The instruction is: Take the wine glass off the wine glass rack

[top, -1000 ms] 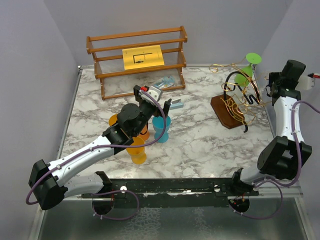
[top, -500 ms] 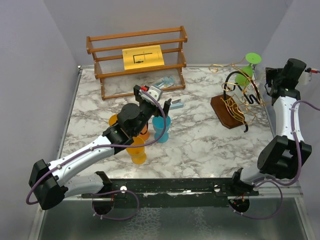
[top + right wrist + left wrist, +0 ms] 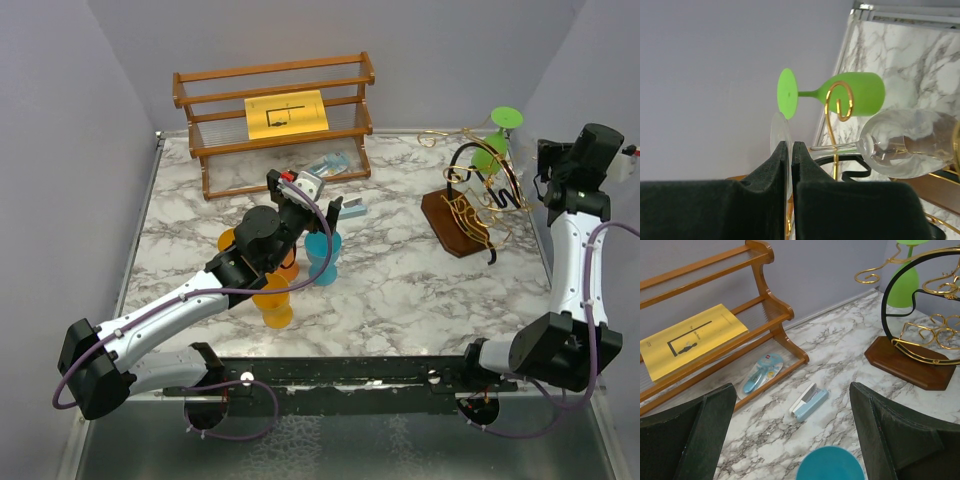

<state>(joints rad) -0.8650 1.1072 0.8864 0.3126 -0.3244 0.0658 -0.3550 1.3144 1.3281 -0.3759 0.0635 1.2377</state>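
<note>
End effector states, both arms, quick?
Left end effector: open, empty.
Right end effector: shut, holding the clear wine glass by its foot.

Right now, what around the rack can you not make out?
- Right wrist view: the right gripper hides part of the clear wine glass foot; it is closed on it.
- Top view: that glass is too faint among the wine glass rack wires.
- Left wrist view: the top edge cuts off the green wine glass foot.
</note>
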